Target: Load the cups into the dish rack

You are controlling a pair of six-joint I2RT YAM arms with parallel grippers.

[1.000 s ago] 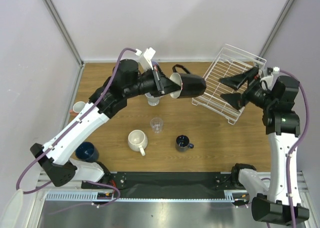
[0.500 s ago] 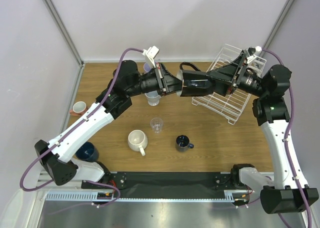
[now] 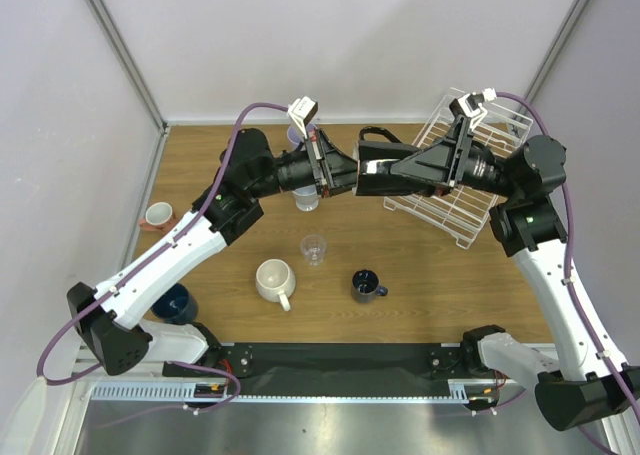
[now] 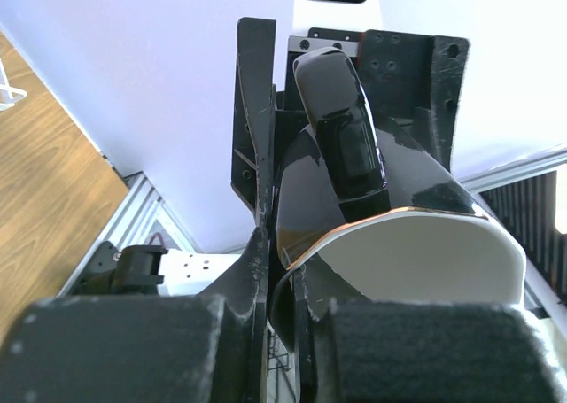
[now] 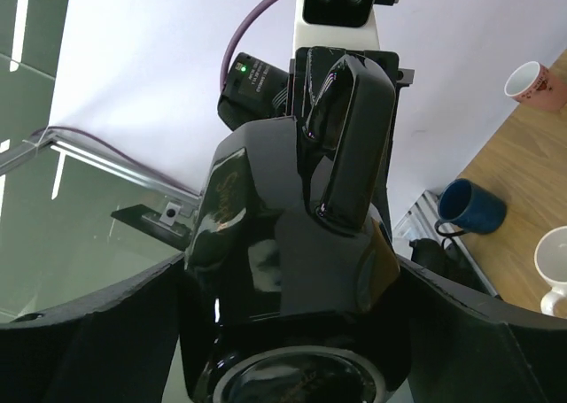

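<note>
A black mug (image 3: 385, 171) with a white inside hangs on its side above the table's back middle. My left gripper (image 3: 350, 172) is shut on its rim, one finger inside and one outside (image 4: 282, 270). My right gripper (image 3: 400, 167) reaches in from the right. It is open, its wide fingers close along both sides of the mug's base (image 5: 288, 270); the black mug (image 5: 266, 244) fills that view. The white wire dish rack (image 3: 432, 213) sits tilted at the back right, behind the right gripper. It holds no cups.
On the table stand a cream mug (image 3: 273, 278), a clear glass (image 3: 314, 248), a dark mug (image 3: 365, 285), a blue cup (image 3: 175, 302) at the front left and a small terracotta cup (image 3: 157, 214) at the left edge. A pale mug (image 3: 307, 199) is partly hidden under the left arm.
My right gripper has swung left from beside the rack and slid its open fingers around the mug's base. The left gripper still holds the mug, shifted slightly right.
</note>
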